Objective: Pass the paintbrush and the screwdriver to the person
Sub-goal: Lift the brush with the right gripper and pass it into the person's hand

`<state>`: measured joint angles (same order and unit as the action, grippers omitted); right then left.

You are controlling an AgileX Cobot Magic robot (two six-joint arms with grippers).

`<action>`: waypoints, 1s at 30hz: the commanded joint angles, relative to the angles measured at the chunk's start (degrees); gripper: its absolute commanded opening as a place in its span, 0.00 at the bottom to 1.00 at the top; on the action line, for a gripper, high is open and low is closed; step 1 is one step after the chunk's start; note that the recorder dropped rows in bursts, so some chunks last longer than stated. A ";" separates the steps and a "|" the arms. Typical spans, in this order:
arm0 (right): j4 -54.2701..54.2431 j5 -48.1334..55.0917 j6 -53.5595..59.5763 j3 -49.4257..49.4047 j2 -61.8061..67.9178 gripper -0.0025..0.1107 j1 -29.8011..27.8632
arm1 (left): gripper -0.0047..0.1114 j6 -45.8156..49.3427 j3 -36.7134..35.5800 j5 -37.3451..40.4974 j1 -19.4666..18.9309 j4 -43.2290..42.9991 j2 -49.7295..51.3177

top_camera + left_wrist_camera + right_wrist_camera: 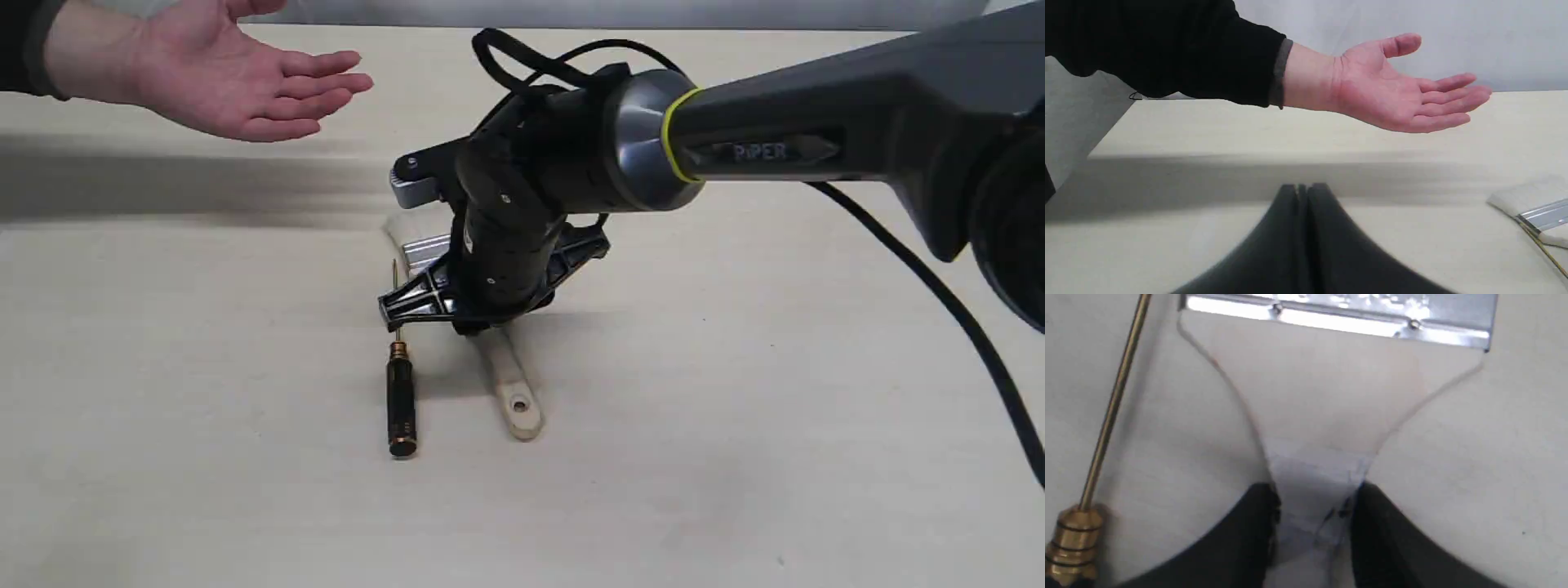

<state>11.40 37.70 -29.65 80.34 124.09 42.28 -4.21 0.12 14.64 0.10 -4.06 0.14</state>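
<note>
At the far left, the person's hand [237,82] is held above the table [735,457] with the palm up and the fingers stretched, and a dark sleeve [20,49] covers the forearm. The left wrist view shows the left gripper [1303,191] well above the bare table in front of this hand. Its two dark fingers are pressed together and nothing is between them. More to the right, near the middle of the table, the screwdriver [401,400] lies flat, with its black handle toward the exterior camera and its thin brassy shaft pointing away. Just beside it on the right lies the paintbrush [512,388]. The two are almost parallel and do not touch. The right gripper [1314,514] is down on the paintbrush and closed on the narrow part of the wooden handle. One finger [1255,535] is against each side of the handle, and the silver ferrule [1339,314] is beyond the fingertips. The handle end with the hole rests on the table. The black arm [775,143] with a yellow ring reaches in from the right edge, and a black cable [947,310] hangs under it.
</note>
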 commanded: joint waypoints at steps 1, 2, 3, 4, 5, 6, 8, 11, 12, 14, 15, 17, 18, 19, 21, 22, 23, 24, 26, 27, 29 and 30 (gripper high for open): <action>1.90 2.96 0.05 -1.04 1.84 0.06 -0.18 | 0.04 -0.12 -0.12 -0.46 0.30 0.02 -0.14; 1.99 2.34 0.05 -1.04 1.59 0.06 -0.18 | 0.04 -0.12 -0.12 -0.46 0.30 0.02 -0.14; 2.40 1.44 0.05 -1.04 1.21 0.06 -0.18 | 0.04 -0.12 -0.12 -0.46 0.30 0.02 -0.14; 2.55 0.88 0.05 -1.04 0.78 0.06 -0.18 | 0.04 -0.12 -0.12 -0.46 0.30 0.02 -0.14; 2.55 0.02 0.05 -1.04 0.17 0.06 -0.18 | 0.04 -0.12 -0.12 -0.46 0.30 0.02 -0.14; 2.55 -0.61 0.05 -1.04 -0.57 0.06 -0.18 | 0.04 -0.12 -0.12 -0.46 0.30 0.02 -0.14; 2.55 -1.44 0.28 -1.04 -2.16 0.06 -0.18 | 0.04 -0.12 -0.12 -0.46 0.30 0.02 -0.14; 2.55 -1.53 1.45 -1.04 -5.62 0.06 -0.18 | 0.04 -0.12 -0.12 -0.33 0.30 0.13 -0.14; 2.55 -1.19 1.93 -1.04 -6.92 0.06 -0.18 | 0.04 -0.12 -0.12 -0.19 0.30 0.14 -0.14; 2.55 -0.33 2.34 -1.04 -9.72 0.06 -0.18 | 0.04 -0.12 -0.12 -0.35 0.30 0.14 -0.14; 2.55 0.19 2.77 -1.04 -11.16 0.06 -0.18 | 0.04 -0.12 -0.12 -0.35 0.30 0.14 -0.14; 2.55 0.72 3.15 -1.04 -13.45 0.06 -0.18 | 0.04 -0.12 -0.12 -0.35 0.30 0.14 -0.14; 2.55 0.72 3.47 -1.04 -15.13 0.06 -0.18 | 0.04 -0.12 -0.12 -0.35 0.30 0.14 -0.14; 2.42 0.19 3.75 -1.04 -16.46 0.06 -0.18 | 0.04 -0.12 -0.12 -0.35 0.30 0.14 -0.14; 2.29 -1.46 4.74 -1.04 -18.40 0.06 -0.18 | 0.04 -0.12 -0.12 -0.35 0.30 0.14 -0.14; 1.47 -3.04 6.12 -1.04 -19.40 0.06 -0.18 | 0.04 -0.12 -0.12 -0.35 0.30 0.14 -0.14; 0.07 -5.42 8.00 -1.04 -20.23 0.06 -0.18 | 0.04 -0.12 -0.12 -0.35 0.30 0.14 -0.14; -1.89 -7.76 10.70 -1.04 -20.92 0.06 -0.18 | 0.04 -0.12 -0.12 -0.35 0.30 0.14 -0.14; -6.44 -11.93 16.72 -1.04 -21.32 0.06 -0.18 | 0.04 -0.12 -0.12 -0.35 0.30 0.14 -0.14; -8.92 -14.11 20.32 -1.04 -21.32 0.06 -0.18 | 0.04 -0.12 -0.12 -0.35 0.30 0.14 -0.14; -12.94 -17.29 26.48 -1.04 -20.50 0.06 -0.18 | 0.04 -0.12 -0.12 -0.35 0.30 0.14 -0.14; -14.31 -18.85 28.33 -1.04 -20.07 0.06 -0.18 | 0.04 -0.12 -0.12 -0.35 0.30 0.14 -0.14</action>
<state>0.00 22.56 -6.56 79.37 103.66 42.28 -4.21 0.12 14.64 0.10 -4.06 0.14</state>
